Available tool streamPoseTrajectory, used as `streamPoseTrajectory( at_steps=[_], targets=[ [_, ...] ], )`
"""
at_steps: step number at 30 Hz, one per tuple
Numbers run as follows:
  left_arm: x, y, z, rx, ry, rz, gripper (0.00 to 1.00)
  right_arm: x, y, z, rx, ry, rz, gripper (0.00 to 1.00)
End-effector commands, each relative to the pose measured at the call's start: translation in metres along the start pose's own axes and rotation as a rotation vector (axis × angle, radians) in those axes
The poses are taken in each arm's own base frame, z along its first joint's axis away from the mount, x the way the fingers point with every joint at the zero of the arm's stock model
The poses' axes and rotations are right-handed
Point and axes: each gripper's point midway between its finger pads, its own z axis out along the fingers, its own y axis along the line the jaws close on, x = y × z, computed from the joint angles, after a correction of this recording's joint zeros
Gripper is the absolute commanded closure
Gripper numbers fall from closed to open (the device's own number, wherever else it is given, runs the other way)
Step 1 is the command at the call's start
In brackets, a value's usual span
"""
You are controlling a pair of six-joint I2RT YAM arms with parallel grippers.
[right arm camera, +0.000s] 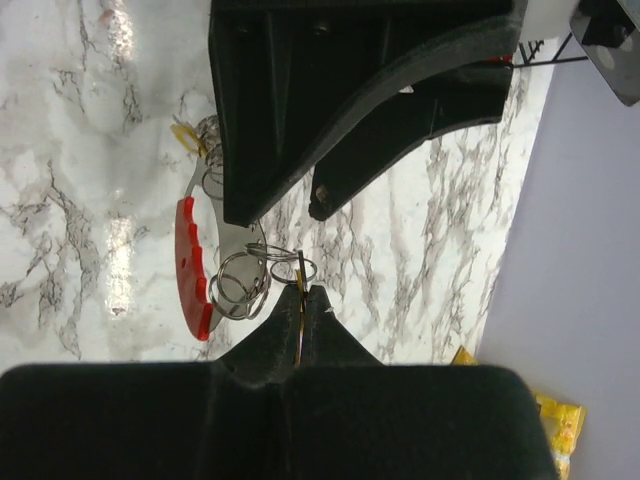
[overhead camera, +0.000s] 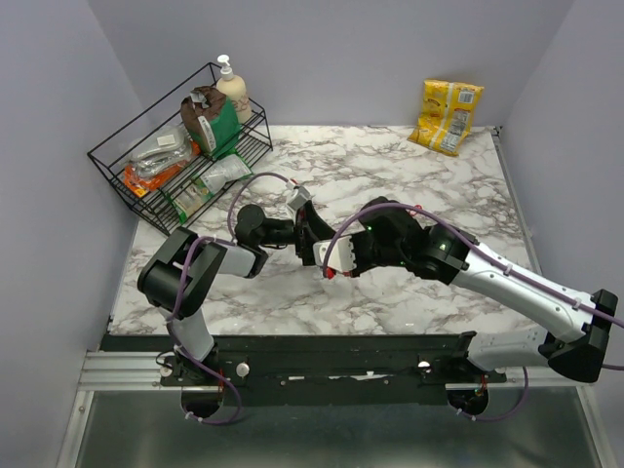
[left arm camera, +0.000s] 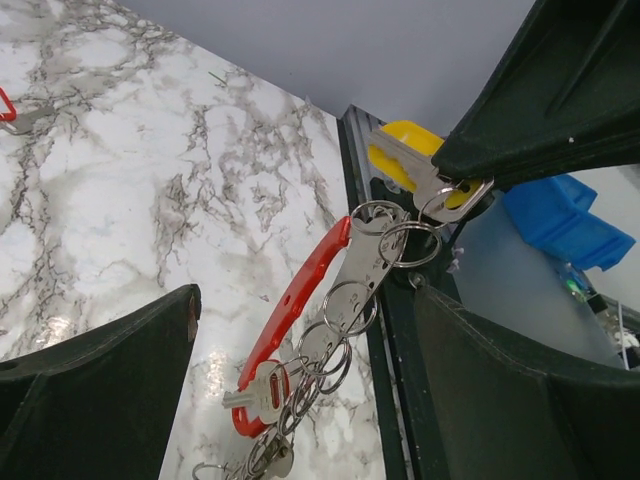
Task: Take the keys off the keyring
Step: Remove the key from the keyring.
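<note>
Step in hand: the key bunch hangs in the air between the two arms, above the near middle of the marble tabletop (overhead camera: 409, 166); one arm holds while the other stands ready to work a key off.
Right tool (right arm camera: 303, 300): fingers pinched tight on the yellow-headed key (left arm camera: 410, 155), which sits on a small split ring at the top of the bunch.
Left tool (left arm camera: 300, 330): fingers spread wide on either side of the bunch, touching nothing.
Keyring (left arm camera: 295, 300): red curved loop with a flat metal strip beside it carrying a row of small split rings; it dangles below the right tool, clear of the tabletop.
Keys: a silvery key (left arm camera: 255, 392) hangs low on the loop; any lower ones are cut off by the frame edge.
Loose item: something small and red (left arm camera: 6, 104) lies on the tabletop at far left, too cropped to name.
Next move, as I judge it: the left tool needs to close on the red loop or strip to steady it, so the right can twist the yellow key around its split ring.
Risk: the rings are thin and crowded; a grab may catch several.
</note>
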Motion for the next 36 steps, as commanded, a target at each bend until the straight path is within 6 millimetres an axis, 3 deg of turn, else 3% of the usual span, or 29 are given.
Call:
streamPoseTrajectory(
  at_steps=[1, 8, 13, 28, 36],
  targets=[
    [-0.05, -0.043, 0.002, 0.153, -0.111, 0.338, 0.06, -0.008, 0.01, -0.003, -0.051, -0.063, -0.031, 0.99],
    [-0.062, -0.055, 0.002, 0.17, -0.123, 0.346, 0.06, 0.0, 0.005, -0.002, -0.041, -0.011, -0.093, 0.99],
    [-0.058, -0.056, 0.005, 0.188, -0.103, 0.337, 0.23, -0.007, -0.001, -0.011, -0.04, -0.03, -0.088, 0.99],
    [-0.053, -0.067, 0.012, 0.233, -0.077, 0.334, 0.23, -0.005, -0.016, -0.004, 0.004, 0.02, -0.077, 0.99],
    [-0.054, -0.077, 0.014, 0.255, -0.075, 0.336, 0.35, -0.007, -0.023, 0.0, 0.018, 0.027, -0.06, 0.99]
  ],
)
